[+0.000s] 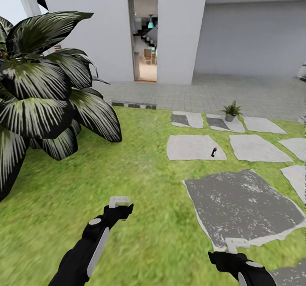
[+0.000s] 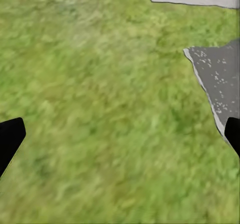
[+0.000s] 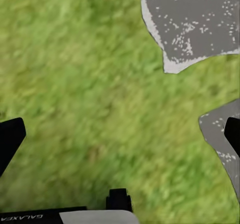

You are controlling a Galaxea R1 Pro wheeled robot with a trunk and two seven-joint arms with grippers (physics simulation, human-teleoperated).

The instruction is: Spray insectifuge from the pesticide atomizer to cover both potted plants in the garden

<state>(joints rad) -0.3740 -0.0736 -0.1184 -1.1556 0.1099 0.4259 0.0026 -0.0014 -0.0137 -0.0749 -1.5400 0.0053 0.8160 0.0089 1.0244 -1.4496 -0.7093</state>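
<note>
pesticide atomizer [image 1: 213, 152] lying near the right edge of a pale stepping stone [image 1: 193, 147] in the lawn [image 1: 127, 179] | potted plant [image 1: 230, 111] on a farther stone | left end effector [image 1: 119, 201] and right end effector [image 1: 236, 245] over grass, both spread wide, empty
</note>
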